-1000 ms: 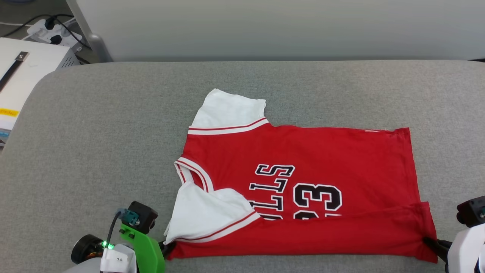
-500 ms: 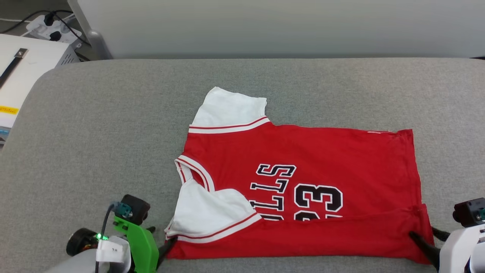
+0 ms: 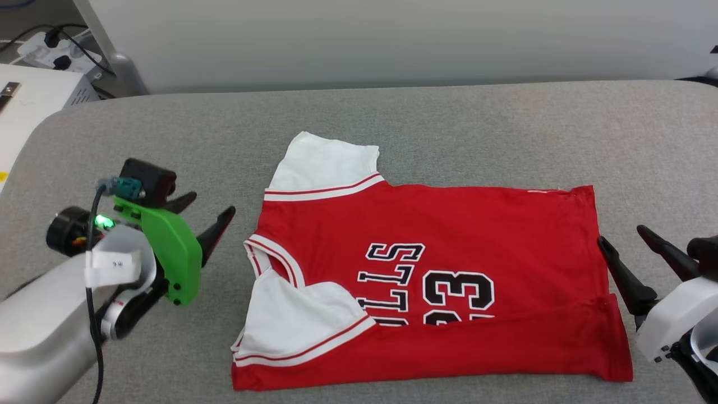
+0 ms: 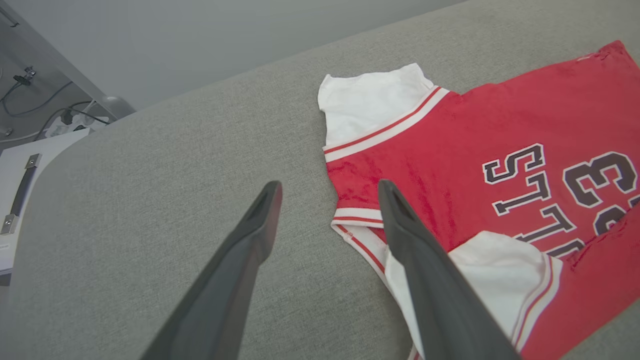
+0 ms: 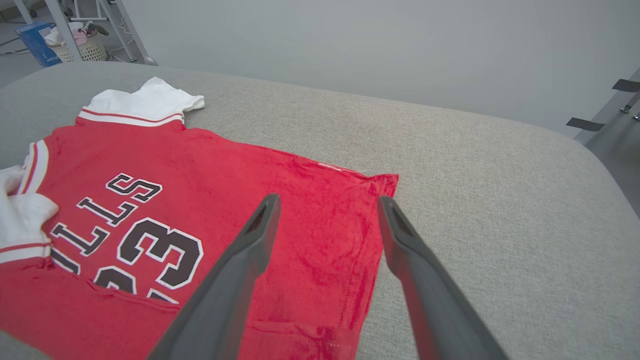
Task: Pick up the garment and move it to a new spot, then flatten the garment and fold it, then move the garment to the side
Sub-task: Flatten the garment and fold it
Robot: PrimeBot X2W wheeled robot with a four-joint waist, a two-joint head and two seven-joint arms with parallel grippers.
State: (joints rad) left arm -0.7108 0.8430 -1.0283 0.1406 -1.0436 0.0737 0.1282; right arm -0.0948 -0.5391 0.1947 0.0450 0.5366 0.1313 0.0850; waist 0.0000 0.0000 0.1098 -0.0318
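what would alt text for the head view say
A red jersey with white sleeves lies flat on a grey padded surface, its near edge folded over. The left gripper and right gripper sit open at either end, holding nothing.

The surface (image 3: 460,118) is covered in grey woven fabric, its far corners rounded. A red shirt (image 3: 482,224) lies flat on it, collar (image 3: 276,259) to the left, hem (image 3: 590,224) to the right. The shirt's near edge is folded over its front, hiding part of the black lettering (image 3: 392,275). One white sleeve (image 3: 325,163) spreads toward the far side; the other (image 3: 297,314) lies folded onto the front.
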